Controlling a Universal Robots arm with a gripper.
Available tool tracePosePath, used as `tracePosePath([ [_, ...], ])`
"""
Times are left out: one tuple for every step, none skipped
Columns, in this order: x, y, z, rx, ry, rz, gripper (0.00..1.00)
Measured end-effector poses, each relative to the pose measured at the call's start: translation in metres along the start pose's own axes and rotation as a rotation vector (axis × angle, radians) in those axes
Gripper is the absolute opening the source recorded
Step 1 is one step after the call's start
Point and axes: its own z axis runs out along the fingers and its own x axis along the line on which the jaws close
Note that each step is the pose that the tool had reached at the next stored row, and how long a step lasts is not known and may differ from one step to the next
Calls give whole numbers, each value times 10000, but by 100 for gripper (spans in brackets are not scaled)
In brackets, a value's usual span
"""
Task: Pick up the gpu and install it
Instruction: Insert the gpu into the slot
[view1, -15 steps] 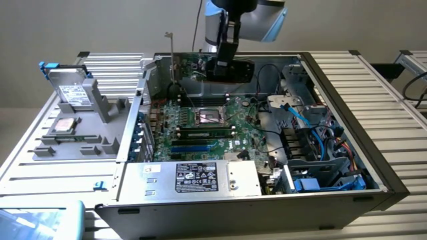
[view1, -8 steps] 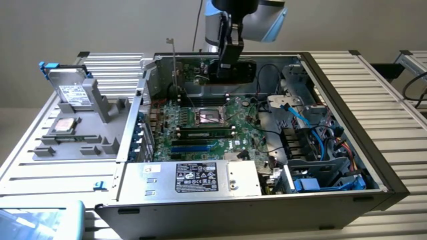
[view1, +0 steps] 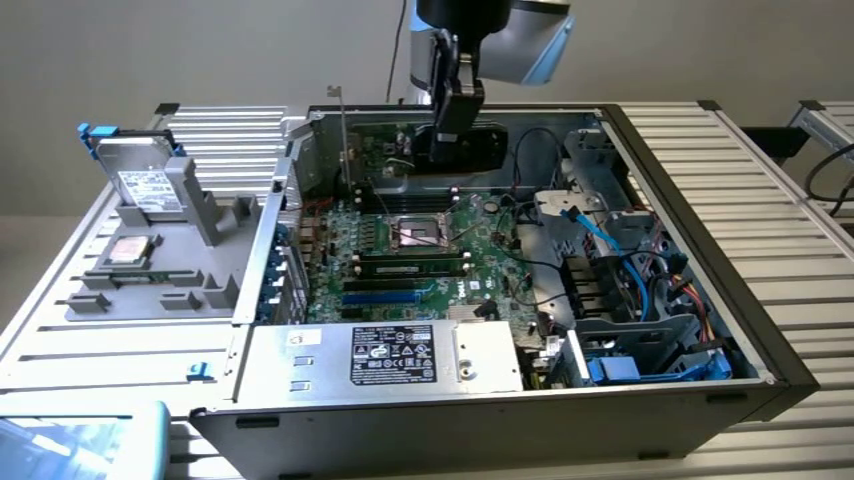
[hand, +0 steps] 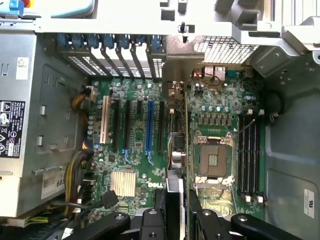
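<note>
My gripper (view1: 454, 130) hangs over the far part of the open computer case (view1: 747, 300), shut on the gpu (view1: 394, 150). The card stands on edge above the motherboard (view1: 400, 250), its narrow silver bracket toward the exterior view's left. In the wrist view the gpu (hand: 179, 150) shows edge-on between my black fingers (hand: 155, 217), with the gripper (hand: 177, 220) closed on it. It runs toward the case's rear slot openings (hand: 125, 55). The card sits above the board between the expansion slots (hand: 149, 125) and the processor socket (hand: 212, 157), not seated in a slot.
A silver power supply (view1: 400, 355) fills the case's near side. Cables and drive bays (view1: 627, 300) crowd the exterior view's right. Memory slots (hand: 249, 155) lie beyond the socket. A parts rack holding a hard drive (view1: 147, 190) stands at the exterior view's left.
</note>
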Motion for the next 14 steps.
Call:
tracePosePath([
  [-1,32,8,-2,45,5,28],
  [-3,70,19,-2,81,6,28],
  [-5,102,32,-1,104,9,28],
  [-6,124,50,0,110,13,28],
  [-7,135,70,0,108,22,28],
  [-8,138,90,2,104,46,28],
  [-9,137,108,0,101,81,28],
  [-10,136,125,-2,98,122,28],
  [-10,136,144,-4,94,163,28],
  [-11,136,163,-6,90,207,28],
  [-12,135,181,-8,88,244,28],
  [-9,136,199,-10,86,271,28],
  [-5,136,217,-11,82,293,28],
  [4,137,236,-11,82,305,28],
])
